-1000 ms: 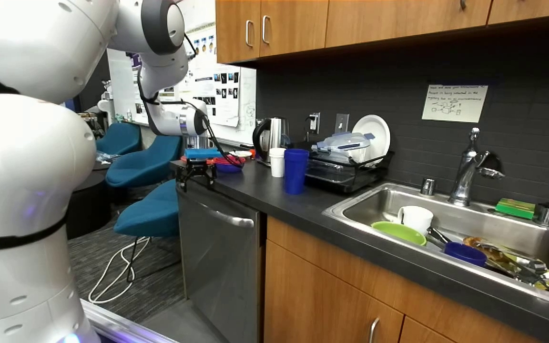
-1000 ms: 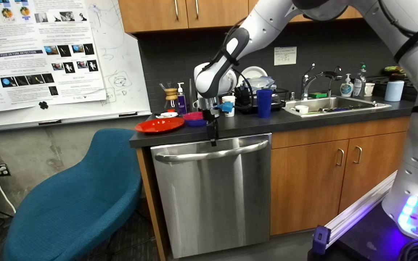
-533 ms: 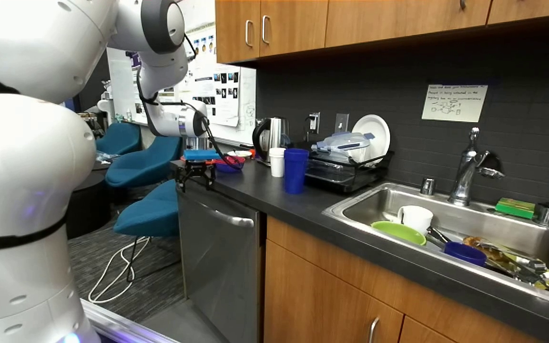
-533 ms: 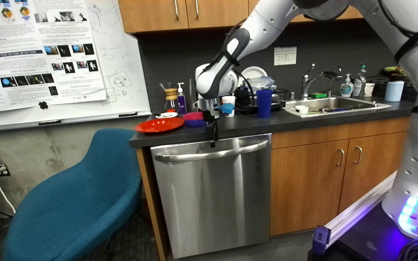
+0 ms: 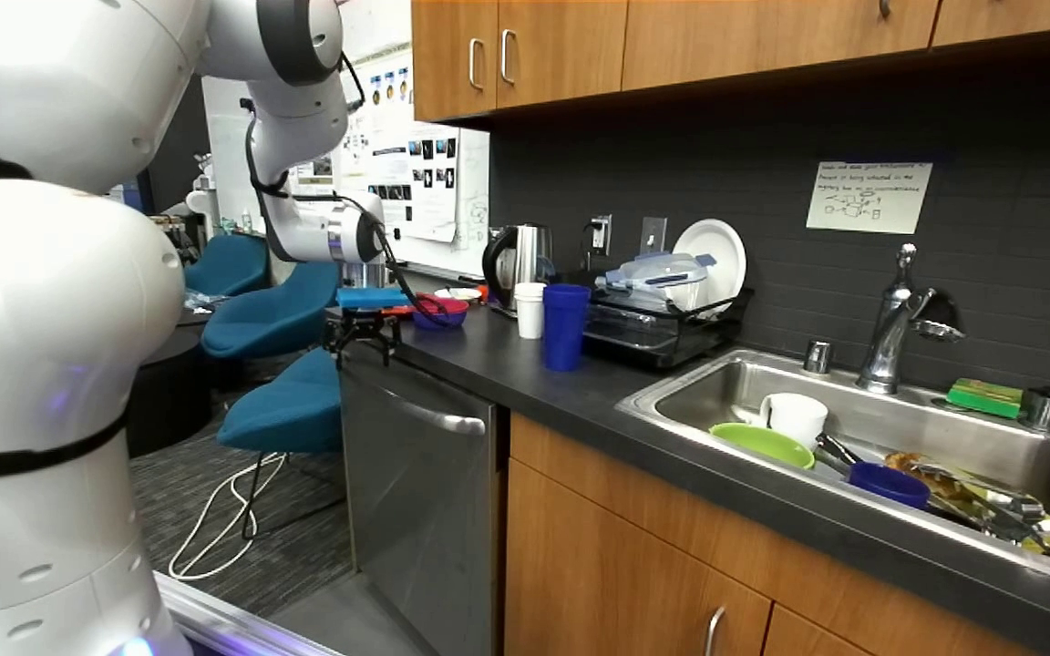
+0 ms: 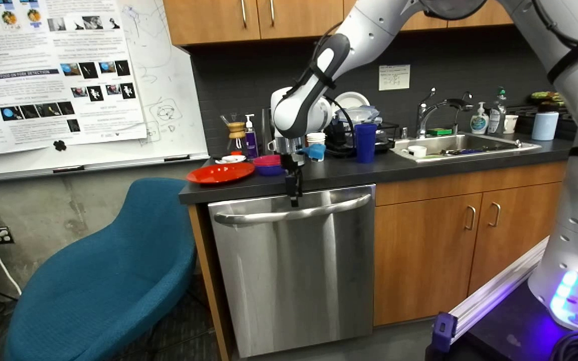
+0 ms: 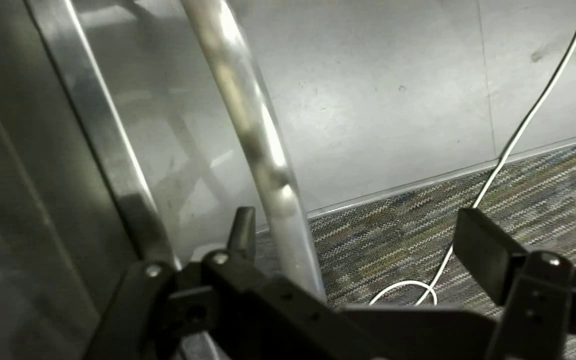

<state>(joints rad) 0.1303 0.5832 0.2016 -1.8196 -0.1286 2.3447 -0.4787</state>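
Note:
My gripper (image 7: 357, 220) is open, with its black fingers wide apart and nothing held between them. It points down at the steel dishwasher (image 6: 299, 281). In the wrist view the dishwasher's curved bar handle (image 7: 263, 140) runs down between the fingers, closer to the left finger. I see no contact, and the handle's lower end is hidden behind the gripper. In an exterior view the gripper (image 6: 294, 198) hangs in front of the door's top, just above the handle (image 6: 294, 215). It also shows in an exterior view (image 5: 363, 351), out past the counter's front edge.
On the dark counter (image 6: 339, 173) stand a red plate (image 6: 220, 173), pink and blue bowls (image 6: 269, 165), white cups (image 5: 530, 310), a blue cup (image 5: 565, 328) and a dish rack (image 5: 662, 337). The sink (image 5: 662, 392) holds dishes. A teal chair (image 6: 113, 281) stands beside the dishwasher.
My gripper has moved a little away from the counter, leftward in an exterior view, over the last half second. It stays open. The other things have not moved.

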